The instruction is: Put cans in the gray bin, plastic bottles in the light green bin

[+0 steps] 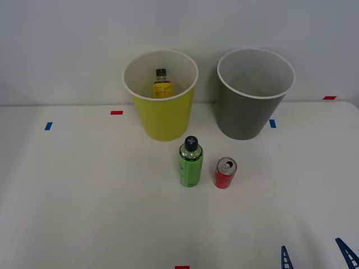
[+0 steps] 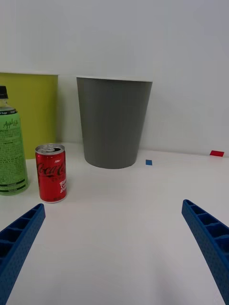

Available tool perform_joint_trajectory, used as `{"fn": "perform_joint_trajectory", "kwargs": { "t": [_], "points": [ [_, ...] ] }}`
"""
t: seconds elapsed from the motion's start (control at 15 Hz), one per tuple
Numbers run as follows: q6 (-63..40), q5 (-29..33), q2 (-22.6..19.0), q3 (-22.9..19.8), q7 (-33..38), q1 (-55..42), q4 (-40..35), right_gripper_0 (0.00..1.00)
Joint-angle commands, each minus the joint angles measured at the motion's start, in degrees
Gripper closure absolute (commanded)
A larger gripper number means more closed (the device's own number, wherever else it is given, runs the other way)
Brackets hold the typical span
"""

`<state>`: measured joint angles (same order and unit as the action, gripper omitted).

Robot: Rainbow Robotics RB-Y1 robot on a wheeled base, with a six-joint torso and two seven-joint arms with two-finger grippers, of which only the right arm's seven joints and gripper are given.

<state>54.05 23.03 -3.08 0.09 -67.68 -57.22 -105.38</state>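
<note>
right pincer [image 1: 318, 256] spread wide, empty, at near table [image 1: 84, 213] edge | red can [image 1: 225, 173] ahead, left, apart, beside green bottle [image 1: 190, 162] | yellow bottle [image 1: 161, 84] in light green bin [image 1: 162, 120] | gray bin [image 1: 247, 115] | 1 can, 2 bottles, 2 bins

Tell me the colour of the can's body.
Red, with a silver top; the can shows best in the right wrist view.

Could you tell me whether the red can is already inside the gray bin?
No, the red can stands on the table beside the green bottle, in front of the gray bin.
</note>
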Motion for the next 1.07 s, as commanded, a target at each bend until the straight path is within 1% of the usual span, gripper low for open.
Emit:
{"fn": "perform_joint_trajectory", "kwargs": {
  "t": [0.07,0.6,0.67,0.73,0.8,0.87,1.07],
  "points": [
    [0.0,0.0,0.0,0.0,0.0,0.0,0.0,0.0],
    [0.0,0.0,0.0,0.0,0.0,0.0,0.0,0.0],
    [-0.9,0.0,0.0,0.1,0.0,1.1,2.2,0.0],
    [-0.6,-1.2,-0.1,0.4,0.0,1.3,3.0,0.0],
    [-0.6,-4.8,-0.7,1.5,-0.4,1.4,3.3,0.0],
    [-0.2,-6.3,-1.5,2.1,-0.5,1.4,3.3,0.0],
    [0.6,-5.9,-3.0,2.0,-1.1,2.5,3.3,0.0]
  ]
}}
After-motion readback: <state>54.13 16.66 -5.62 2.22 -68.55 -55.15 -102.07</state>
